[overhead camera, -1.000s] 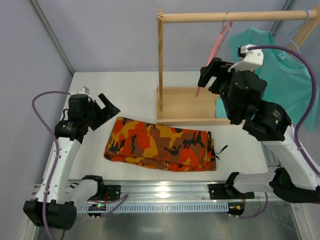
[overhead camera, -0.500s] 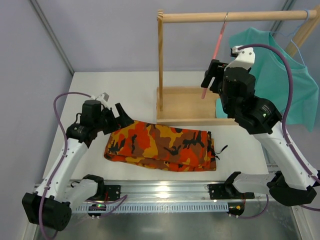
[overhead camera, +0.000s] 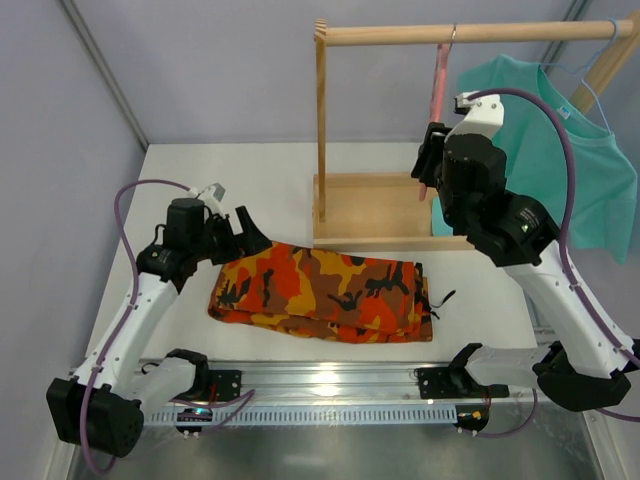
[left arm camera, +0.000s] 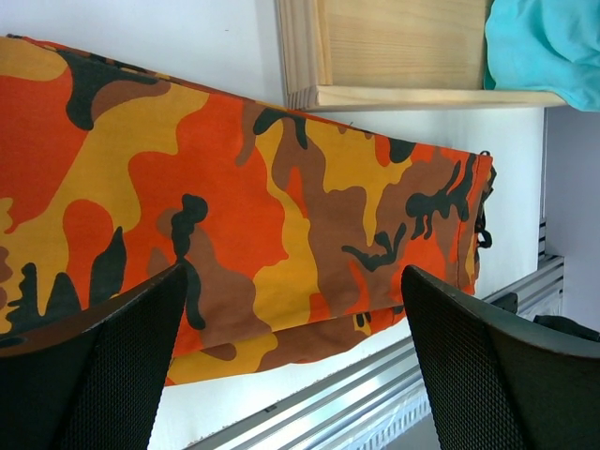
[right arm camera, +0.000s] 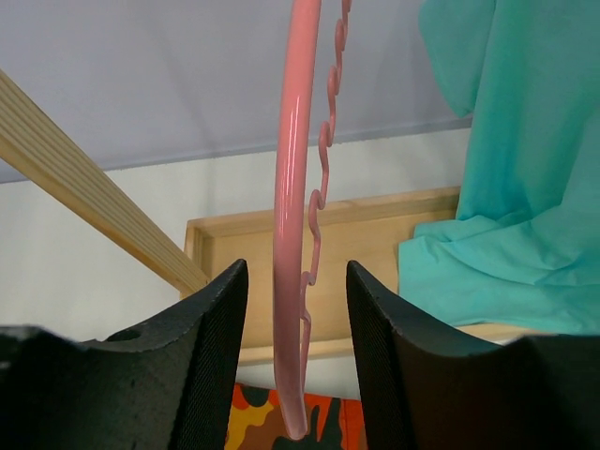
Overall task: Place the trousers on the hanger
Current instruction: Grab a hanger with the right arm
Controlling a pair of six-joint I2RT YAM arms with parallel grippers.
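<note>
The trousers (overhead camera: 320, 290), in orange, red, brown and black camouflage, lie folded flat on the white table; the left wrist view shows the trousers (left arm camera: 234, 216) from close above. My left gripper (overhead camera: 245, 236) hovers over their left end, wide open with nothing in it (left arm camera: 292, 277). The pink hanger (overhead camera: 438, 75) hangs by its hook from the wooden rail. My right gripper (overhead camera: 428, 165) sits at its lower end. In the right wrist view the hanger (right arm camera: 292, 234) passes between the jaws of this gripper (right arm camera: 295, 272), with a gap on each side.
A wooden rack with rail (overhead camera: 470, 33), post (overhead camera: 321, 130) and boxed base (overhead camera: 365, 212) stands at the back. A teal T-shirt (overhead camera: 575, 165) hangs on a light-blue hanger at its right. A metal rail (overhead camera: 320, 385) runs along the near edge.
My left arm has swung right, bringing its open gripper over the trousers' left end. My right gripper has closed in around the hanger's lower end, its jaws narrowing; the hanger now hangs straighter.
</note>
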